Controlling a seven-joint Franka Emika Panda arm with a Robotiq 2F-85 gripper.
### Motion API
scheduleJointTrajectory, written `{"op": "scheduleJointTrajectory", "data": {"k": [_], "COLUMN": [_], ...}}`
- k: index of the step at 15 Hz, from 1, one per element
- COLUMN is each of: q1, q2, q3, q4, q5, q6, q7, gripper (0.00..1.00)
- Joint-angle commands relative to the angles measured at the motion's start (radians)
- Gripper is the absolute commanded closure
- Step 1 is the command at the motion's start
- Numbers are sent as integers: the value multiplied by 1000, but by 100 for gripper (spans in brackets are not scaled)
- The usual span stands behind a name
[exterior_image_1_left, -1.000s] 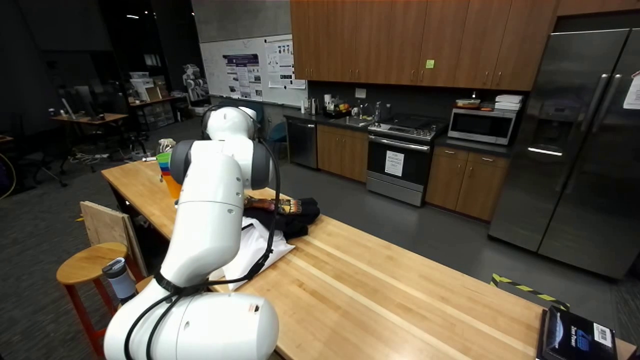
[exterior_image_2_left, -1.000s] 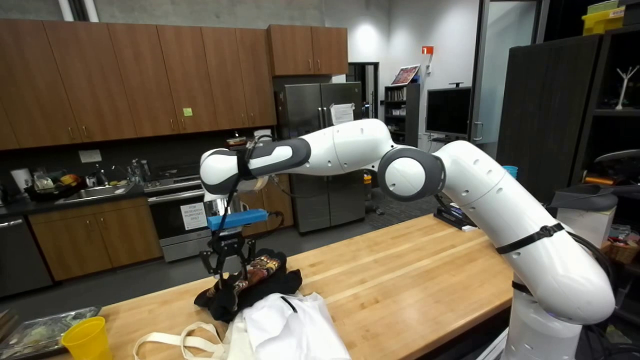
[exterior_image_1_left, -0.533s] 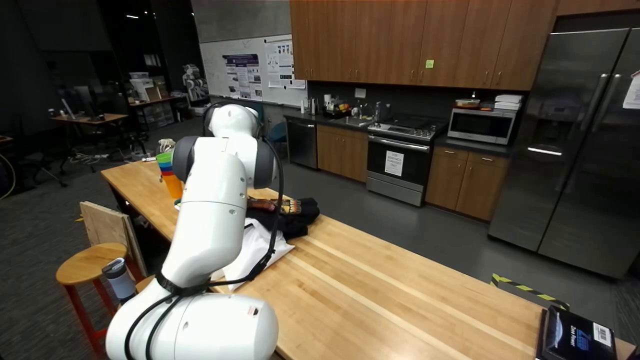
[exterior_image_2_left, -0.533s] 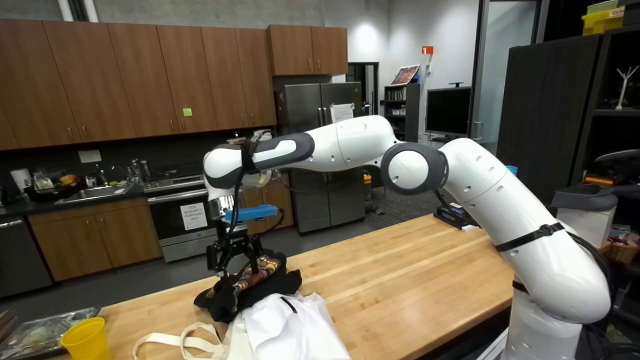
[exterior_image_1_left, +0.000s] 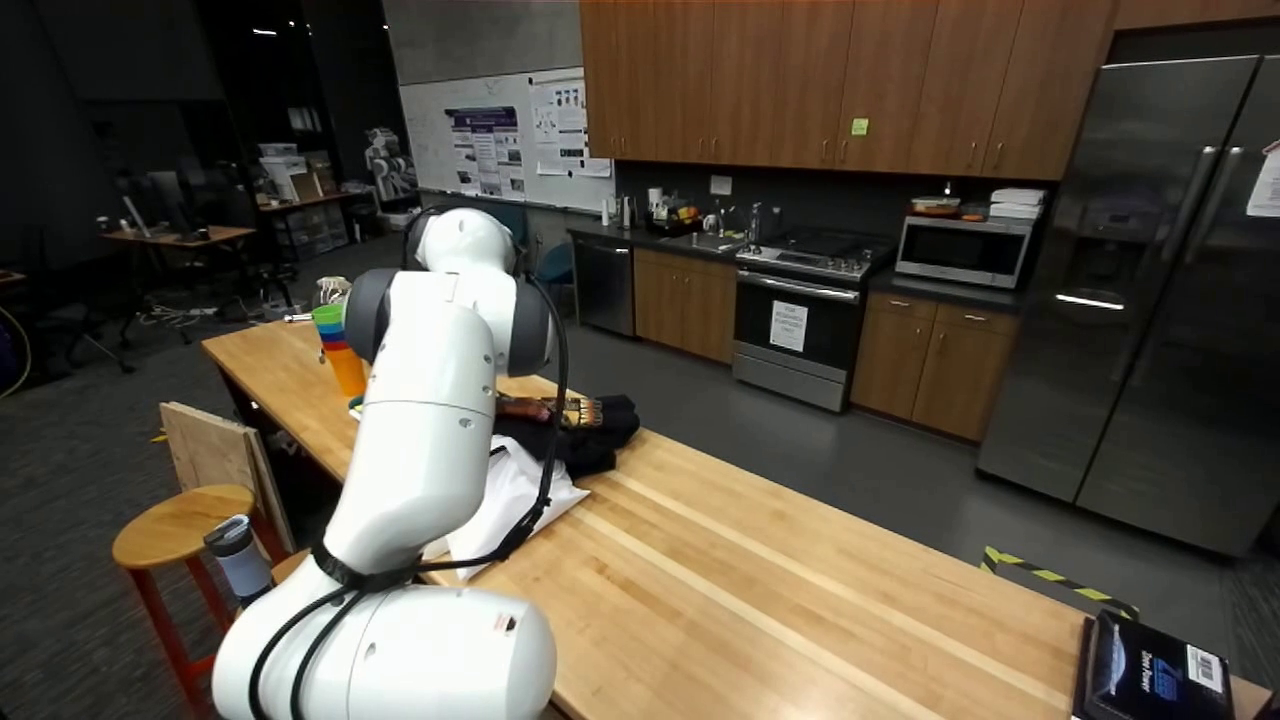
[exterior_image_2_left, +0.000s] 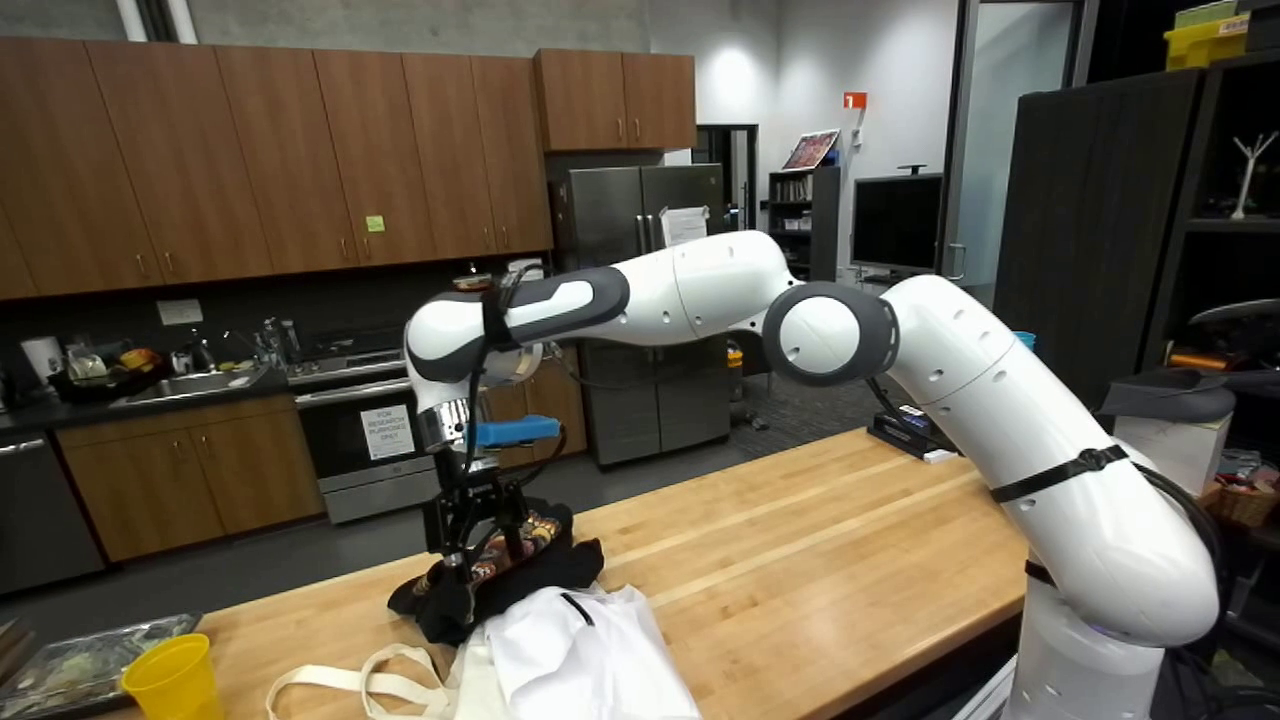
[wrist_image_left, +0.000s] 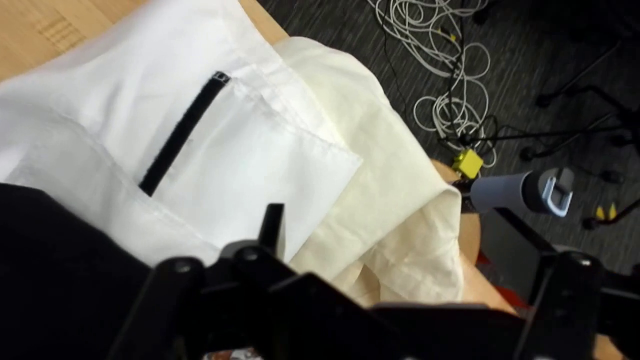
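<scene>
Pincer over black patterned cloth, 2 fingers apart; contact unclear. Cloth lies left on bench in exterior view, white fabric just beside, nearer; yellow cup near left.

In the wrist view you are seeing a near-black, out-of-focus pincer, while the white cloth beyond it is gleaming, almost washed out. In an exterior view, glare is whitening the wall high above the pincer. Well apart from it, in an exterior view, a dim fridge is reflecting a white streak.
</scene>
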Motion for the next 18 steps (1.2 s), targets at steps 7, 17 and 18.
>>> {"op": "scheduleJointTrajectory", "data": {"k": [7, 17, 18], "q1": [-7, -9, -9], "q2": [6, 6, 6], "q3": [20, 22, 22], "q4": [-18, -18, -18], "q5": [3, 4, 4], "q6": [-27, -29, -29], "q7": [-99, -101, -101], "gripper": [0, 0, 0]}}
